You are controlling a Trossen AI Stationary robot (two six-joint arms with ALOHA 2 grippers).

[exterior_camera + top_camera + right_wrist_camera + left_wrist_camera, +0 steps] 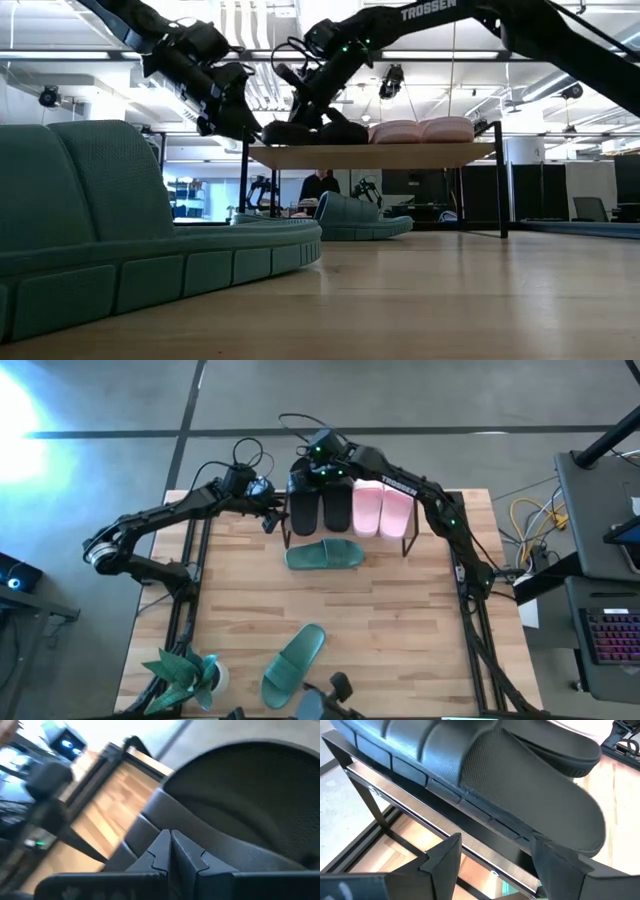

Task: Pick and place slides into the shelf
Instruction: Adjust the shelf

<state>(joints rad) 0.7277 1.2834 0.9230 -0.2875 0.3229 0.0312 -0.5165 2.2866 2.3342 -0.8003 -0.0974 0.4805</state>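
Both arms reached to the far end of the counter (400, 610), where the shelf (346, 538) carried four slides side by side: the black pair (320, 505) and, next to it, the light pink pair (381, 508). The right hand (322, 463) hung over the far ends of the black slides with its fingers (170, 851) pressed together and nothing between them; its wrist view showed the mesh strap of a black slide (250, 795) directly ahead of the fingertips, though contact could not be confirmed. The left hand (268, 512) sat just off the shelf's outer end, beside the outermost black slide (495, 780), its fingers (445, 857) partly open and gripping nothing, with the shelf's black metal frame (435, 820) and the slide's sole just beyond the fingertips. Seen from counter level, the left hand (225, 105) hovered at the height of the shelf's plank top (370, 155), and the right hand (305, 95) stood above the black slides (315, 130). One teal-green slide (325, 554) lay on the counter below and in front of both hands, against the shelf's near legs. The other teal-green slide (294, 664) rested well apart from the hands at the counter's near edge, not far from a teal-green potted plant (185, 672) at the corner.
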